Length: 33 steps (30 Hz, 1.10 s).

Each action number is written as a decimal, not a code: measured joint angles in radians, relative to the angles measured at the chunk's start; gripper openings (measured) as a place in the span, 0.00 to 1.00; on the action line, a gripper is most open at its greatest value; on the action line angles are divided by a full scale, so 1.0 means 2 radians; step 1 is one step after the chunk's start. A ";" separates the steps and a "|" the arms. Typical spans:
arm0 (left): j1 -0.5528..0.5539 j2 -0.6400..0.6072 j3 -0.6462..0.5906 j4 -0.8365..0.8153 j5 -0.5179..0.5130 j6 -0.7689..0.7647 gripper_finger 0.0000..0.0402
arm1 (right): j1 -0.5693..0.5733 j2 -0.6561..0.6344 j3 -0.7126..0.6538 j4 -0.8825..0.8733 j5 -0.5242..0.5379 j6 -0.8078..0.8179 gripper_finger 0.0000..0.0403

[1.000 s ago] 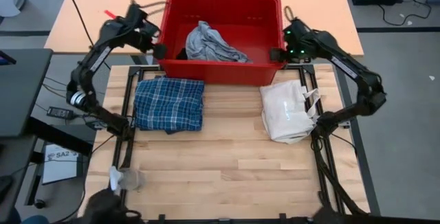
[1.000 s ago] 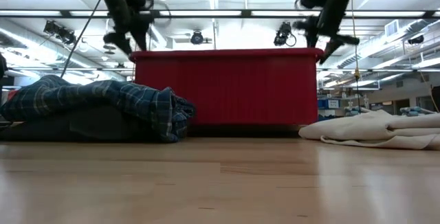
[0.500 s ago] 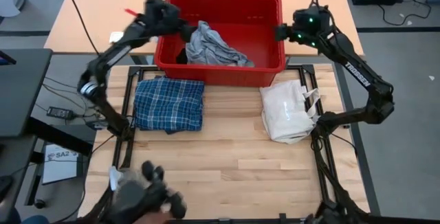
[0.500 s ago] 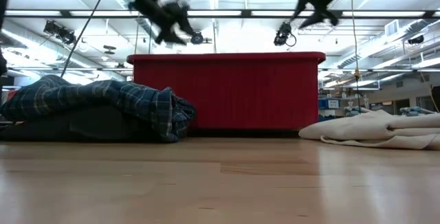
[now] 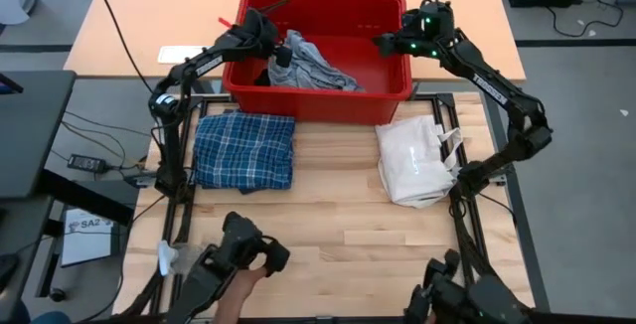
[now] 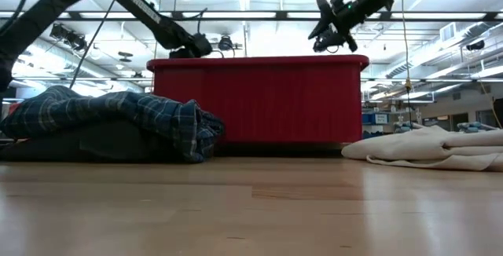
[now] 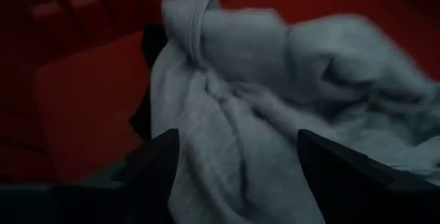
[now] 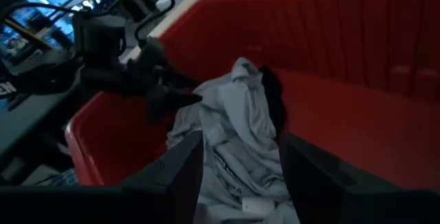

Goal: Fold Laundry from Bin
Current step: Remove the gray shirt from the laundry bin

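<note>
The bright red rectangular plastic bin [image 5: 390, 61] sits at the table's far edge, holding a crumpled light grey garment [image 5: 310, 63]. Left gripper [image 5: 278, 51] hovers spread over the garment; right gripper [image 5: 384, 40], spread and empty, hangs above the bin. Closing together, they risk colliding or snagging cloth unevenly.

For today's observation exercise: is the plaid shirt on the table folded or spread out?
Folded. The plaid shirt lies as a compact rectangle on the table in front of the red bin; the low view shows stacked layers.

readable text: "SA2" | on: white sheet [image 5: 81, 233] left of the table; rest illegible
</note>
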 joint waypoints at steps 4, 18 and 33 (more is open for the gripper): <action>-0.005 0.014 0.006 -0.021 -0.038 0.021 0.70 | -0.012 0.018 0.000 0.000 -0.038 0.002 0.49; -0.036 0.018 0.007 -0.030 -0.106 0.069 0.04 | -0.046 0.016 0.000 0.003 -0.056 0.013 0.49; -0.068 -0.003 0.310 -0.104 -0.131 0.230 0.01 | 0.010 0.004 0.000 0.007 -0.089 0.086 0.49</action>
